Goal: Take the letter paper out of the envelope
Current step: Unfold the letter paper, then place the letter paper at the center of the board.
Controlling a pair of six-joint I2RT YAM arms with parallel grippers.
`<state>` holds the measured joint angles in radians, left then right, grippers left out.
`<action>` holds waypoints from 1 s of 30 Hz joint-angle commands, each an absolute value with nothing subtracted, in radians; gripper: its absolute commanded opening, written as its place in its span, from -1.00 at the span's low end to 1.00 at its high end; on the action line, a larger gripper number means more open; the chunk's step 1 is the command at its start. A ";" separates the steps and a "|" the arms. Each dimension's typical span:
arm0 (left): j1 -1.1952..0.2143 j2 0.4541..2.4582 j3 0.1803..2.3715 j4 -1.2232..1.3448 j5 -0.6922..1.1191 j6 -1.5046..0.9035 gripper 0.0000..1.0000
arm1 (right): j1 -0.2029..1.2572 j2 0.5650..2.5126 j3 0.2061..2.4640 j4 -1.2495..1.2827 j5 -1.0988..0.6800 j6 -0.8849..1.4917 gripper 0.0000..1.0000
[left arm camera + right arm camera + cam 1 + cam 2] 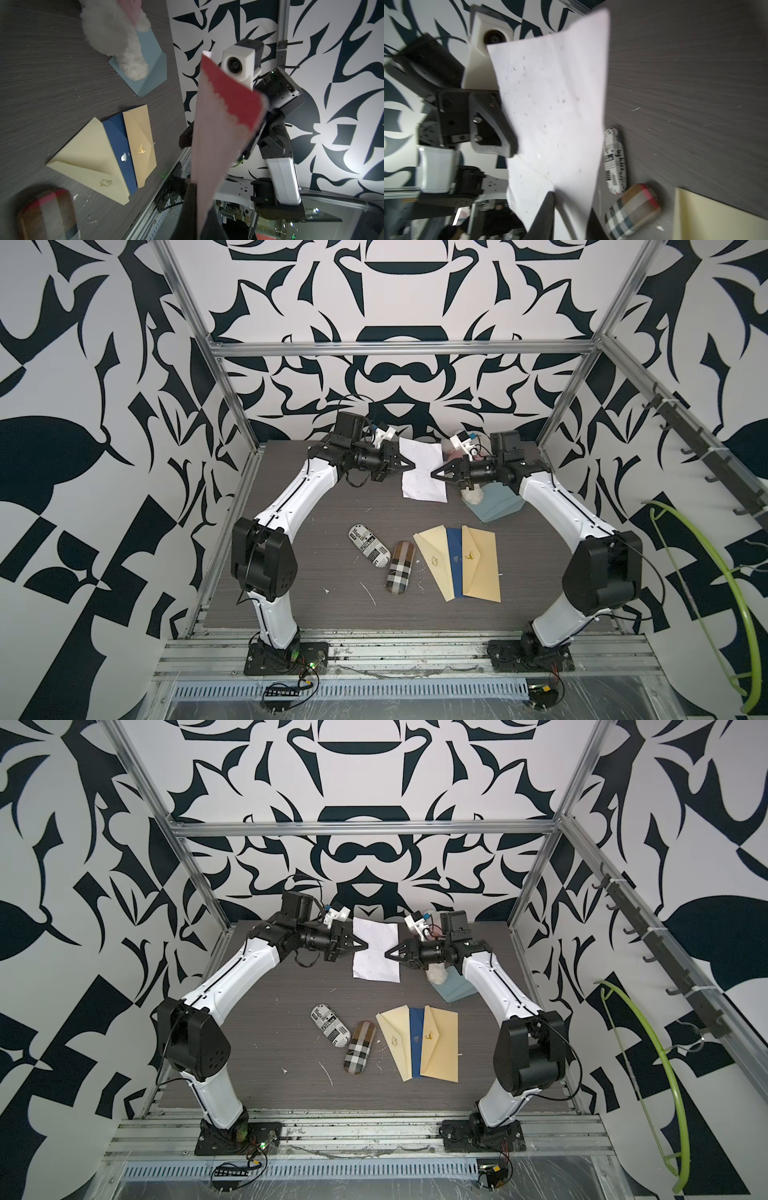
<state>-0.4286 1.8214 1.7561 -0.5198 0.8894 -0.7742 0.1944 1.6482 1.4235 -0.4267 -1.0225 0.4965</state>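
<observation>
Left fingers (502,135) clamp one edge of the light, floppy letter paper (422,472); right fingers (545,214) straddle its opposite edge, grip unclear.

Plaid case (400,568) beside newsprint case (369,546)

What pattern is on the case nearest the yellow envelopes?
The case is plaid, clearest in a top view.

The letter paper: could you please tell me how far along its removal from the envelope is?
Done: the letter paper is out. It hangs above the table, clear of the pale blue envelope and the fanned envelopes. In hand: the left pincer is shut on one edge, and the right pincer meets the opposite edge, though its grip is unclear. Left: probably only setting the sheet down.
</observation>
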 commanded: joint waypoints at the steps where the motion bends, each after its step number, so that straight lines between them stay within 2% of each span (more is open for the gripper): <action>1: -0.426 1.843 1.823 -0.808 0.640 -0.619 -1.00 | 0.199 1.601 1.462 -0.620 -0.692 0.410 -0.30; 2: -0.426 1.844 1.842 -0.893 0.550 -0.595 -1.00 | 0.204 1.585 1.464 -0.656 -0.599 0.396 -0.17; 3: -0.425 1.842 1.854 -0.966 0.448 -0.576 -1.00 | 0.210 1.565 1.467 -0.685 -0.505 0.386 -0.13; 7: -0.374 1.790 1.778 -1.137 0.096 -0.608 -1.00 | 0.253 1.509 1.489 -0.737 -0.279 0.352 -0.09; 10: -0.276 1.689 1.604 -1.156 -0.024 -0.762 -1.00 | 0.313 1.510 1.547 -0.798 -0.160 0.330 -0.10; 15: -0.098 1.564 1.391 -1.222 -0.056 -1.071 -1.00 | 0.411 1.533 1.574 -0.799 -0.101 0.337 -0.13; 20: -0.077 1.573 1.418 -1.380 -0.063 -1.325 -1.00 | 0.475 1.569 1.582 -0.787 -0.110 0.353 -0.16; 27: -0.023 1.694 1.446 -1.440 0.018 -1.406 -1.00 | 0.500 1.559 1.568 -0.777 -0.112 0.360 -0.17; 30: -0.010 1.765 1.499 -1.459 -0.014 -1.396 -1.00 | 0.504 1.547 1.553 -0.776 -0.111 0.368 -0.18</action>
<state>-0.0235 1.7168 1.4540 -1.3975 -0.0071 -1.3586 0.4969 1.5875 1.5517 -0.7776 -0.1326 0.3626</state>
